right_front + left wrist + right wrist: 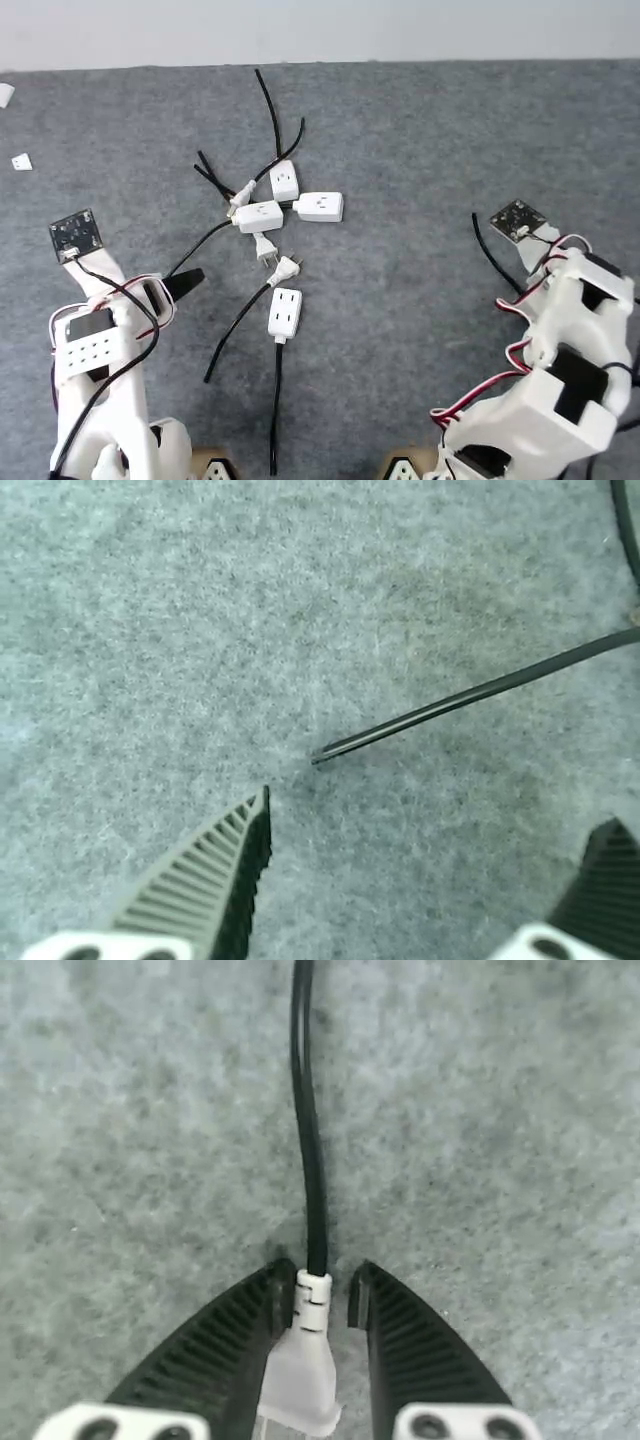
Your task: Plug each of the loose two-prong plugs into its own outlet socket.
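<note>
I am holding my right pincer (318, 1278) low over the grey bench (520, 1110), and it is around a plug (296, 1370) but not yet clamped on it. Its two fingers are standing on both sides of the white body. The plug's black cord (308, 1110) is running straight out ahead of the tips over the felt.

My left pincer (436, 815) is standing wide apart and hanging just above the bench. The cut end of a thin black wire (450, 702) is lying a little ahead of it and is not touching it.

From above, the other pieces are lying in the middle of the bench, between my two arms and farther out. Three white sockets are sitting close together there. The far socket (285, 181) and the side socket (319, 206) are lying just beside each other, and the mid socket (257, 215) is lying just beside the side one. A small plug (240, 196) is resting against the mid socket's far corner, and I cannot tell if it is seated in it. A loose plug (264, 250) and a second loose plug (288, 267) are lying on the felt just nearer to me than the mid socket, outside every socket. The near socket (285, 312) is lying alone closer to me. Its slot face is turning up, and its own cord is running toward my edge of the bench.
</note>
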Controlling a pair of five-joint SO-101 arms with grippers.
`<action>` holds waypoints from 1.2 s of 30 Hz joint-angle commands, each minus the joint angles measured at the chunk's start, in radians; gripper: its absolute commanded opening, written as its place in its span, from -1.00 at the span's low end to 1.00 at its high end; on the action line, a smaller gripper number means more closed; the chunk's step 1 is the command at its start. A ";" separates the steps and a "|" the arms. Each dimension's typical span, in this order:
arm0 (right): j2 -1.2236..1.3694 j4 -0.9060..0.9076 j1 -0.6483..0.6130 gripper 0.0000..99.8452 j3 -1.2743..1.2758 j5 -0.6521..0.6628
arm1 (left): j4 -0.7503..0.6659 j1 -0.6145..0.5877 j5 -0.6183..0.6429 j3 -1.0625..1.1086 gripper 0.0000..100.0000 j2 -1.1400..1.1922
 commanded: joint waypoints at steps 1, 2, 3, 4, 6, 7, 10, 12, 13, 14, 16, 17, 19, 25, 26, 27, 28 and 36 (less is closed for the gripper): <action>0.070 -0.061 0.022 -0.80 -0.011 0.018 | -0.023 -0.002 -0.011 -0.021 -0.11 -0.005; 0.074 -0.061 0.022 -0.81 -0.011 0.018 | -0.023 -0.002 -0.011 -0.021 -0.11 -0.005; 0.074 -0.061 0.022 -0.83 -0.011 0.018 | -0.023 -0.002 -0.011 -0.021 -0.11 -0.005; 0.074 -0.061 0.021 -0.87 -0.011 0.018 | -0.023 -0.002 -0.011 -0.021 -0.11 -0.005; 0.073 -0.061 0.021 -0.95 -0.017 0.018 | -0.023 -0.002 -0.011 -0.021 -0.11 -0.005; 0.073 -0.058 0.021 -0.98 -0.026 0.018 | -0.023 -0.002 -0.011 -0.021 -0.11 -0.005; 0.071 -0.051 0.030 -0.98 -0.032 0.018 | -0.023 -0.002 -0.011 -0.021 -0.11 -0.005; 0.051 -0.025 0.035 -0.98 -0.032 0.018 | -0.023 -0.002 -0.011 -0.021 -0.11 -0.005; 0.035 0.005 0.035 -0.98 -0.032 0.018 | -0.023 -0.002 -0.011 -0.021 -0.11 -0.005; 0.012 0.045 0.031 -0.98 -0.032 0.018 | -0.023 -0.002 -0.011 -0.021 -0.11 -0.005; -0.048 0.130 0.024 -0.98 -0.032 0.017 | -0.023 0.000 -0.011 -0.021 -0.11 -0.005; -0.082 0.168 0.013 -0.98 -0.032 0.012 | -0.023 0.000 -0.011 -0.021 -0.11 -0.005; -0.157 0.260 -0.007 -0.98 -0.032 0.002 | -0.023 0.000 -0.011 -0.021 -0.11 -0.005; -0.394 0.516 -0.116 -0.98 -0.031 -0.152 | -0.018 0.003 -0.008 -0.030 -0.11 0.002; -0.426 0.552 -0.140 -0.98 -0.031 -0.175 | -0.015 0.003 -0.006 -0.036 -0.11 0.003; -0.455 0.582 -0.168 -0.98 -0.029 -0.201 | -0.012 0.003 -0.006 -0.036 -0.11 0.003; -0.479 0.610 -0.196 -0.98 -0.029 -0.230 | -0.002 0.005 -0.005 -0.041 -0.11 0.003; -0.653 0.710 -0.476 -0.98 -0.035 -0.480 | 0.018 0.028 -0.003 -0.042 -0.11 0.005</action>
